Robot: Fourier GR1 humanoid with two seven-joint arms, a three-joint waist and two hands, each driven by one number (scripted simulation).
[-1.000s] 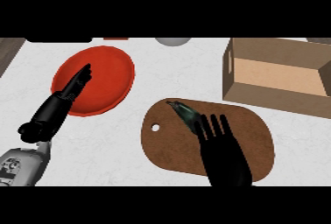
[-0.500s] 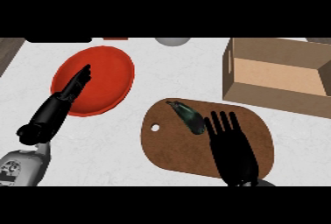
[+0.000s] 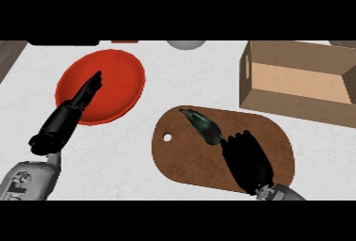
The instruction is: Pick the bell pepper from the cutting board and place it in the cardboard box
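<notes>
A dark green bell pepper (image 3: 201, 124) lies on the brown cutting board (image 3: 184, 157), toward its upper middle. My right hand (image 3: 245, 157) rests over the board just below and right of the pepper, fingers curled down, fingertips at the pepper's lower end. Nothing is held in it. The open cardboard box (image 3: 299, 82) stands at the upper right. My left hand (image 3: 76, 106) stretches flat, fingers straight, over the red plate (image 3: 118, 80) at the left.
A grey round object (image 3: 185, 44) sits at the top edge, and a red strip (image 3: 125, 41) shows beside it. A dark counter edge (image 3: 10, 54) runs along the upper left.
My right hand has slid a little to the right and down over the board, and its fingers have drawn together. The pepper and left hand stay put.
</notes>
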